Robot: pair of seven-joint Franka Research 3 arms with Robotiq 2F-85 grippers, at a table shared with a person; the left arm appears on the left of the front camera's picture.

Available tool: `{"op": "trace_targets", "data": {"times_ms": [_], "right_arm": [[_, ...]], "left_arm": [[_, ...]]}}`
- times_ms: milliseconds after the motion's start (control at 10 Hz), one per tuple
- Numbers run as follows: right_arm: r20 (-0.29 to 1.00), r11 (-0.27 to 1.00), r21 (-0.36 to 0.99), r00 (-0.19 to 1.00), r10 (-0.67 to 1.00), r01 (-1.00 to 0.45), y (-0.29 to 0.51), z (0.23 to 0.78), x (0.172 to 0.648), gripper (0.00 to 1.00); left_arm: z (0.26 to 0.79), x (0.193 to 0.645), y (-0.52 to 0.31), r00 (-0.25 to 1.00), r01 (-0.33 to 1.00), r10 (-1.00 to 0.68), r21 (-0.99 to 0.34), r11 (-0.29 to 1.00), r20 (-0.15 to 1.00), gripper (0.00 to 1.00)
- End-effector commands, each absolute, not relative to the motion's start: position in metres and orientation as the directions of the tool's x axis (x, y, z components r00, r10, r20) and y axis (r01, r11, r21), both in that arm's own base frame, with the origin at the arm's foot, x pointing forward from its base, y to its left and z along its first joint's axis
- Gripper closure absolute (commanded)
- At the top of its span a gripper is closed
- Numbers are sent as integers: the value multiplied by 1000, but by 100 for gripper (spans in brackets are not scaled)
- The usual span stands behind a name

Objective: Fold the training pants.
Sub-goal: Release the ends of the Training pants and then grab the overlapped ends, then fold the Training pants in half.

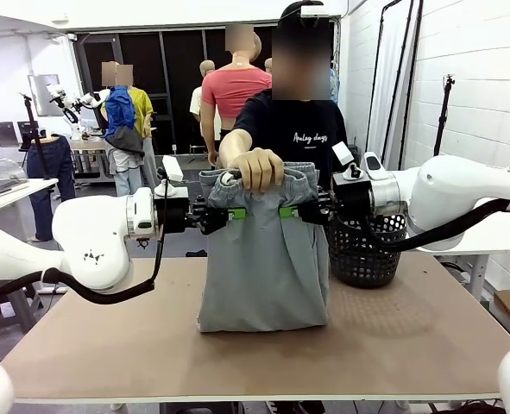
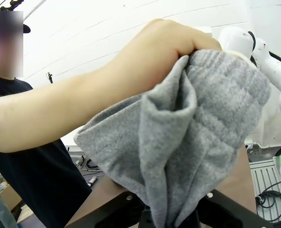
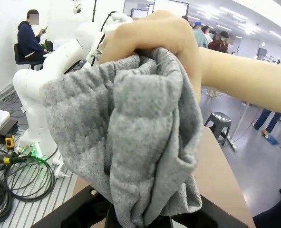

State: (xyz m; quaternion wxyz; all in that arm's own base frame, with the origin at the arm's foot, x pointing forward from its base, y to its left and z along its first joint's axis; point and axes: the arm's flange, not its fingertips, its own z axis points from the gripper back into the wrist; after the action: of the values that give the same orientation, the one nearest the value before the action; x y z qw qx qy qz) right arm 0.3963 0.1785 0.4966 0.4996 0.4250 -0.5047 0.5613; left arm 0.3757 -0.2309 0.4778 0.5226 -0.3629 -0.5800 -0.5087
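Both grippers, left gripper [image 1: 235,214] and right gripper [image 1: 287,211], pinch the training pants [image 1: 263,259] below the waistband, hem touching table [image 1: 410,345].

Front view faces person across table [image 1: 410,345], wrist views close-up — all share grey pants [image 1: 263,267].

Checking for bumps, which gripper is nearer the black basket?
Right. The right gripper grips the pants beside the basket; the left gripper holds their far side.
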Motion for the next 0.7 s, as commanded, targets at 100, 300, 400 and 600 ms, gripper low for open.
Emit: {"op": "trace_targets", "data": {"times_ms": [100, 300, 400, 600], "right_arm": [[982, 5, -140, -138, 131, -990, 180, 497, 395, 100], [982, 5, -140, -138, 131, -990, 180, 497, 395, 100], [982, 5, -140, -138, 131, -990, 180, 497, 395, 100], [982, 5, -140, -138, 131, -990, 180, 497, 395, 100]], "left_arm": [[480, 375, -232, -176, 955, -112, 197, 220, 978, 100], [480, 375, -232, -176, 955, -112, 197, 220, 978, 100], [480, 375, -232, -176, 955, -112, 197, 220, 978, 100], [480, 375, -232, -176, 955, -112, 197, 220, 978, 100]]}}
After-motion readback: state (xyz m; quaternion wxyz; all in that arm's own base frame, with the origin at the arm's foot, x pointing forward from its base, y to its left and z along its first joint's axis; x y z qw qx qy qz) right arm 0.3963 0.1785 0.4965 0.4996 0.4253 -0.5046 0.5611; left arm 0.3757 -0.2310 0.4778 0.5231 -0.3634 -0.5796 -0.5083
